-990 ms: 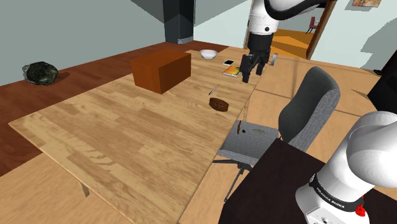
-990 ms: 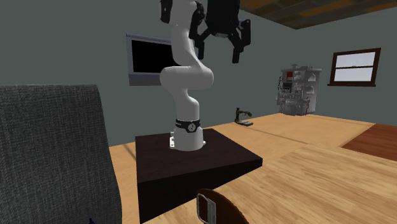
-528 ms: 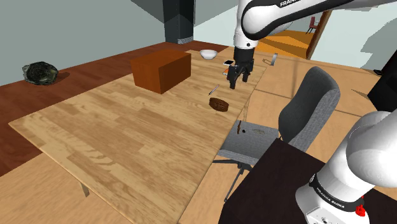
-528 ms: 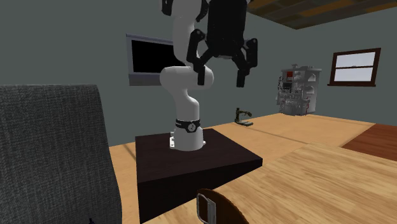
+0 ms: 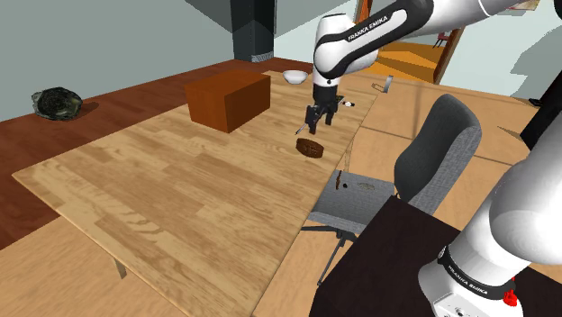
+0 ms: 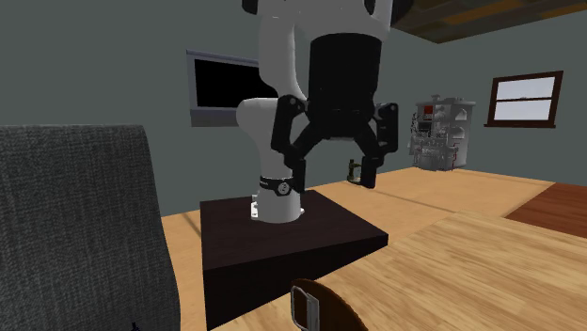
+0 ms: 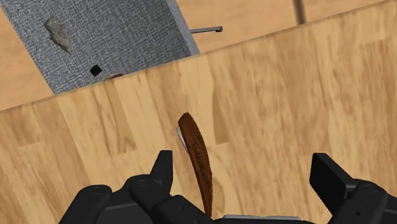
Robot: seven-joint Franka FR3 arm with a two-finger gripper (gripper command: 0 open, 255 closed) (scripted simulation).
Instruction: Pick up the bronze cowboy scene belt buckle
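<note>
My gripper (image 7: 247,175) hangs above the brown belt buckle (image 7: 194,156) on the wooden table (image 7: 305,89), fingers (image 7: 163,170) spread wide, buckle between them, not touching.

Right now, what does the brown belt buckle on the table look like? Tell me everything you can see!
The belt buckle is a small, dark brown oval, bronze-looking, with a grey loop at one end. It stands upright on the light wooden table, near the edge by the grey chair. Its picture is too small to make out. The open tool hovers above it, and nothing but the table touches it.
</note>
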